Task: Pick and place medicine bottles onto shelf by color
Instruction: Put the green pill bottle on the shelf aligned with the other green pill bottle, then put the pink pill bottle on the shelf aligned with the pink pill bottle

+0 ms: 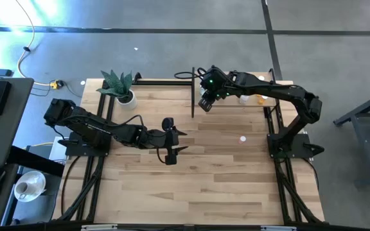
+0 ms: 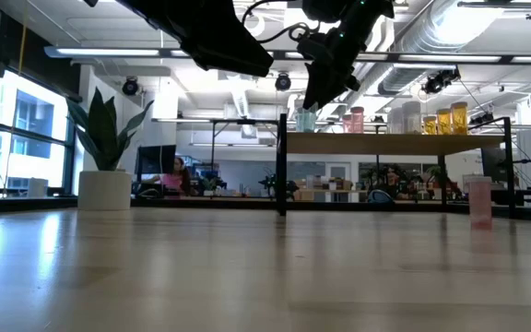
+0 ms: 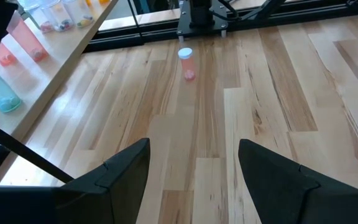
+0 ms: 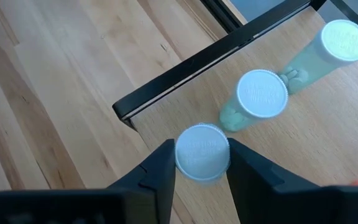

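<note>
Sorting is almost done: you have many bottles up on the shelf (image 2: 395, 143). Your right gripper (image 4: 201, 163) is opening at a green bottle (image 4: 202, 152) there. One pink bottle (image 3: 186, 63) waits on the table; left gripper (image 3: 194, 168) gapes empty.

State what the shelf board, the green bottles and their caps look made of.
Shelf board: pale smooth wood, grain visible, edged in black metal. Green bottles: probably translucent plastic, contents showing through. Caps: opaque white, likely plastic, with embossed lettering.
</note>
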`<state>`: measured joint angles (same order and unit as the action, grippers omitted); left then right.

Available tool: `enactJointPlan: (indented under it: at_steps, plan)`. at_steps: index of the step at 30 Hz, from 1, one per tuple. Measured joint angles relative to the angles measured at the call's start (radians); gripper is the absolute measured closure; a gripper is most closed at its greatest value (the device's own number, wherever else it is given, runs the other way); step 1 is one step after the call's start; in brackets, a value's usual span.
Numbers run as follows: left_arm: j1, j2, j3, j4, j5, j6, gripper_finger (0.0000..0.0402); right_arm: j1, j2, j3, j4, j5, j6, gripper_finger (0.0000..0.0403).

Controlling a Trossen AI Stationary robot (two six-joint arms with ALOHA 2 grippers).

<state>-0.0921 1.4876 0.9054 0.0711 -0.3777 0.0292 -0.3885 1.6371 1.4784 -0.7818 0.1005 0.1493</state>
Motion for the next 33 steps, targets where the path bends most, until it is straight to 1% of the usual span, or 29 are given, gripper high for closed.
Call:
enactJointPlan:
  at_steps: [5,8,24,27,33]
  plan:
    - [0.0,0.0,0.0,0.0,0.0,0.0,0.0165,0.0,0.0,0.0,0.0,0.023,0.0,0.0267]
    - [0.0,0.0,0.0,0.0,0.0,0.0,0.0165,0.0,0.0,0.0,0.002,0.034,0.0,0.026]
    - [0.0,0.0,0.0,0.0,0.0,0.0,0.0165,0.0,0.0,0.0,0.023,0.021,0.0,0.0258]
    - [0.0,0.0,0.0,0.0,0.0,0.0,0.0165,0.0,-0.001,0.0,0.022,0.048,-0.001,0.0258]
    - [0.0,0.0,0.0,0.0,0.0,0.0,0.0165,-0.011,-0.022,0.0,0.02,0.042,0.002,0.0258]
